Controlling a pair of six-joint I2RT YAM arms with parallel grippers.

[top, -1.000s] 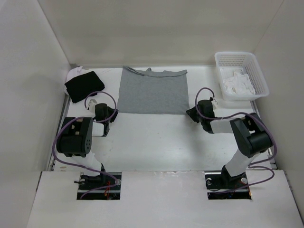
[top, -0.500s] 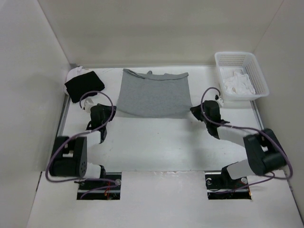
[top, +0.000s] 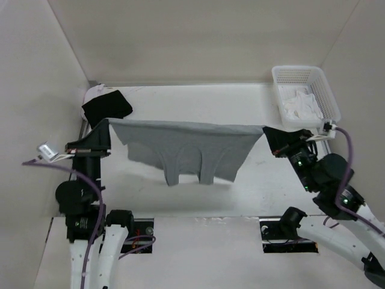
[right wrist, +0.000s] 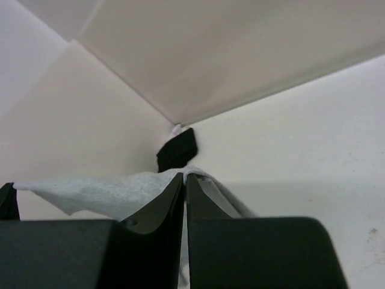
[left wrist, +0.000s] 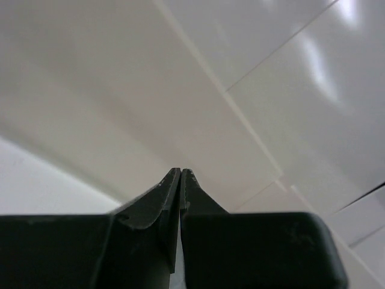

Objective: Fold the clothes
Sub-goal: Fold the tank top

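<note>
Grey knit sleeveless top [top: 186, 147] hangs stretched above the white table [top: 252, 192], one corner pinched by the left gripper [top: 107, 124], the other by the right gripper [top: 265, 131]. Mid-fold, I reckon; next, both ends need lowering evenly.

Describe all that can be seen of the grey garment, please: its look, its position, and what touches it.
The grey garment is plain, medium grey, a soft-looking knit without print. It hangs spread wide above the table, its top edge pulled nearly straight between the left gripper and the right gripper, each shut on one corner. Below, two strap-like parts with curved cut-outs dangle. Whether their tips touch the table cannot be told.
</note>
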